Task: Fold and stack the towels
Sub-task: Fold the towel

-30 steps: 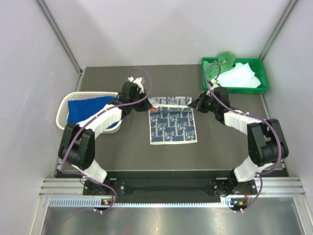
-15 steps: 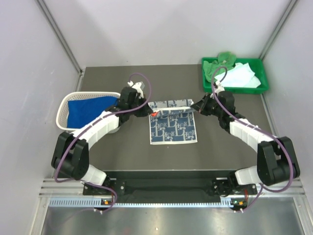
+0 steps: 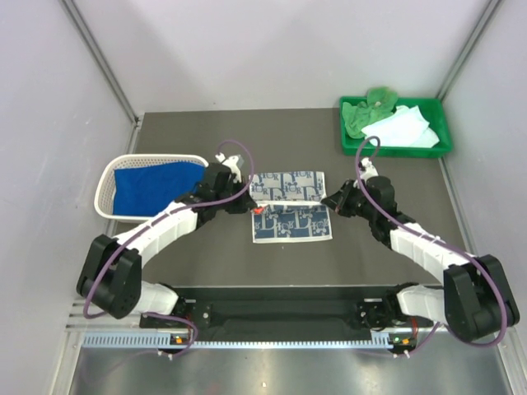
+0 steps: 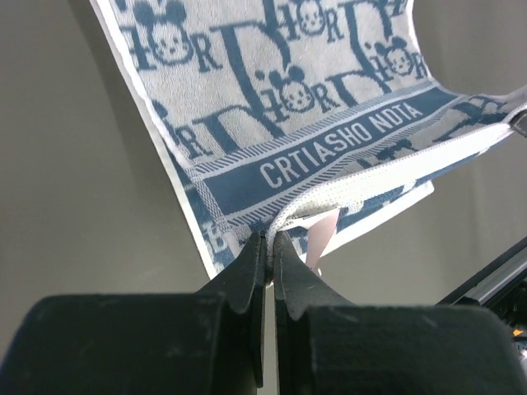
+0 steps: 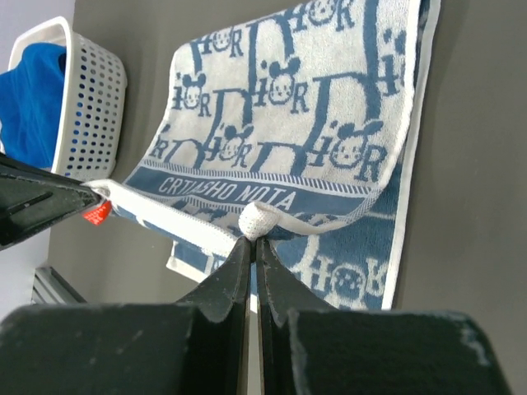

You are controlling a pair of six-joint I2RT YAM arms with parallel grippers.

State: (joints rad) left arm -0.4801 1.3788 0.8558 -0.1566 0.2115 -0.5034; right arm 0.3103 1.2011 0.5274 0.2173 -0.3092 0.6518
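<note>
We are mid-fold on the patterned towel (image 3: 292,220), at the middle of the frame. The left gripper (image 3: 252,202) and right gripper (image 3: 328,200) each pinch shut on a corner of its far edge, lifted over the flat half. Next, we judge, that edge must meet the near edge squarely before release.

Pale walls (image 3: 272,49) enclose the dark table (image 3: 206,136). The basket (image 3: 107,185) at left holds the blue towel (image 3: 152,185). The tray (image 3: 395,151) at upper right holds the green towel (image 3: 366,111) and white towel (image 3: 403,127).

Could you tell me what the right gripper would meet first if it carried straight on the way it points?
The right gripper would first push into the towel it pinches; beyond that fold, probably the part lying on the table, though depth is unclear.
</note>
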